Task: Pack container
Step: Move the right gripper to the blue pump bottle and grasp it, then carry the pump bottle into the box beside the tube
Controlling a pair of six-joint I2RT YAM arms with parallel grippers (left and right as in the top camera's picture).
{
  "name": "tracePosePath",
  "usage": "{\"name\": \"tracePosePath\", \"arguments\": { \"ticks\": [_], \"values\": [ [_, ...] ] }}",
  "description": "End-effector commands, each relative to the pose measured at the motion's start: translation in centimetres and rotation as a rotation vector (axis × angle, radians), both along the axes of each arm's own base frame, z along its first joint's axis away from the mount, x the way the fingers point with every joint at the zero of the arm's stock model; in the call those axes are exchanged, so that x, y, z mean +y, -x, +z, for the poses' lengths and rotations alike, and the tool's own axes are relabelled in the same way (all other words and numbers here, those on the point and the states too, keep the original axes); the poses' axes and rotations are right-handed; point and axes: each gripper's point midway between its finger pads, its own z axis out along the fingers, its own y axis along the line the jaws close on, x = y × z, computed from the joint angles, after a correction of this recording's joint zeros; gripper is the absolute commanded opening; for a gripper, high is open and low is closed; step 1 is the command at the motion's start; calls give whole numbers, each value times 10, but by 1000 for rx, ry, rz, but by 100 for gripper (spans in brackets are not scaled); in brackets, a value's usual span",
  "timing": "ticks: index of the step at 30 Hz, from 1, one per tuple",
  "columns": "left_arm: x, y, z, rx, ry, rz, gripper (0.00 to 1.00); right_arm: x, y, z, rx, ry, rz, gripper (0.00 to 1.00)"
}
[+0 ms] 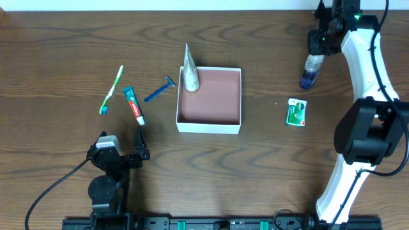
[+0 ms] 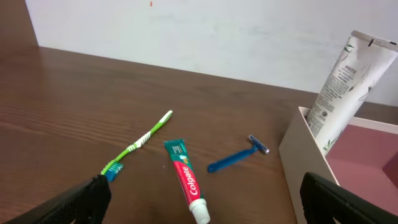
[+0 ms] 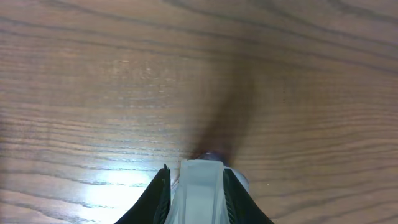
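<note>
The container [image 1: 209,125] is a shallow square white box with a pinkish-brown inside, at the table's middle; its wall shows in the left wrist view [image 2: 301,158]. A white tube [image 1: 190,71] leans upright in its back left corner [image 2: 342,84]. My right gripper [image 1: 315,56] is shut on the cap end of a clear bottle with blue liquid [image 1: 309,73] at the far right; the right wrist view shows the jaws [image 3: 196,169] clamping the bottle [image 3: 200,196] above the table. My left gripper [image 1: 123,144] is open and empty near the front left [image 2: 205,205].
A green toothbrush [image 1: 112,91], a Colgate toothpaste tube [image 1: 134,105] and a blue razor [image 1: 160,91] lie left of the box. They also show in the left wrist view: toothbrush [image 2: 140,144], toothpaste [image 2: 185,177], razor [image 2: 239,157]. A green packet [image 1: 296,112] lies right of the box.
</note>
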Motion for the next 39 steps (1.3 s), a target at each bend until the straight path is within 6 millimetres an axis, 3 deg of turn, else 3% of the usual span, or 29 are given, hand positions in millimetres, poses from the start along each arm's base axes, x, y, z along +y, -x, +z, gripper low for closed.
{"name": "tracePosePath", "arguments": {
  "ticks": [1, 9, 15, 20, 23, 30, 39],
  "values": [
    [2, 1, -16, 51, -12, 9, 98, 15, 2, 29, -51, -3, 16, 1],
    [2, 1, -16, 51, -12, 9, 98, 60, 19, 122, -238, -36, 63, 1],
    [2, 1, -16, 51, -12, 9, 98, 123, 50, 195, -387, -115, 154, 1],
    [2, 1, -16, 51, -12, 9, 98, 182, 78, 230, -457, -186, 247, 1],
    [2, 1, -16, 51, -12, 9, 98, 219, 91, 232, -462, -203, 330, 1],
    [2, 1, -16, 51, -12, 9, 98, 286, 108, 209, -426, -165, 519, 1],
    [2, 1, -16, 51, -12, 9, 98, 322, 102, 151, -312, -143, 575, 2]
  ]
}}
